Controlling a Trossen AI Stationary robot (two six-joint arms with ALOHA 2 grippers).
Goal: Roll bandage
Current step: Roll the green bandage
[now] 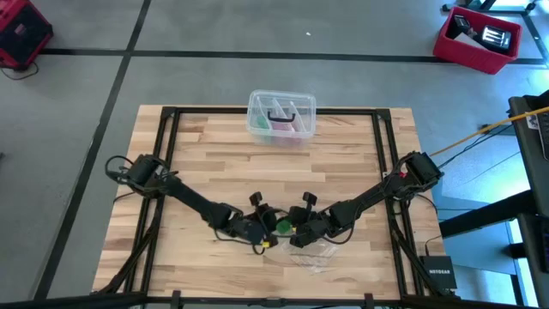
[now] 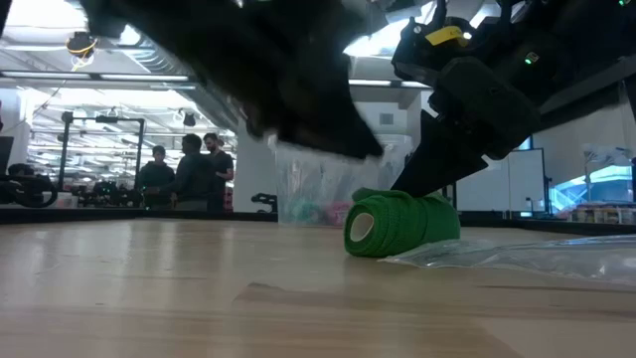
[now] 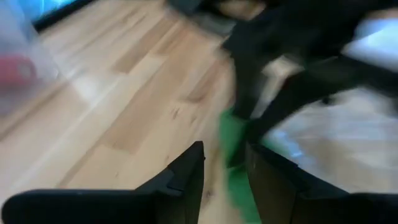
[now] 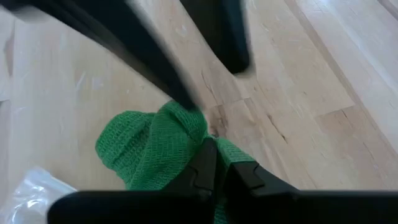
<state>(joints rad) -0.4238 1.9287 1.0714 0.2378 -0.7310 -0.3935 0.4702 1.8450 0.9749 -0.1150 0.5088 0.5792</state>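
Pale wooden planks of my table [image 1: 206, 163] run under both my arms, with a clear plastic box [image 1: 281, 115] at twelve o'clock near the far edge and people [image 2: 189, 171] standing in the room beyond. My left gripper [image 1: 257, 230] sits at about six o'clock, its fingers [image 3: 186, 177] parted a little with nothing between them, just beside the green bandage [image 2: 397, 224], which lies rolled as a small cylinder on the wood next to crinkled clear plastic wrap [image 2: 517, 257]; my right gripper [image 4: 214, 168], at its three o'clock side, pinches the bandage's fabric
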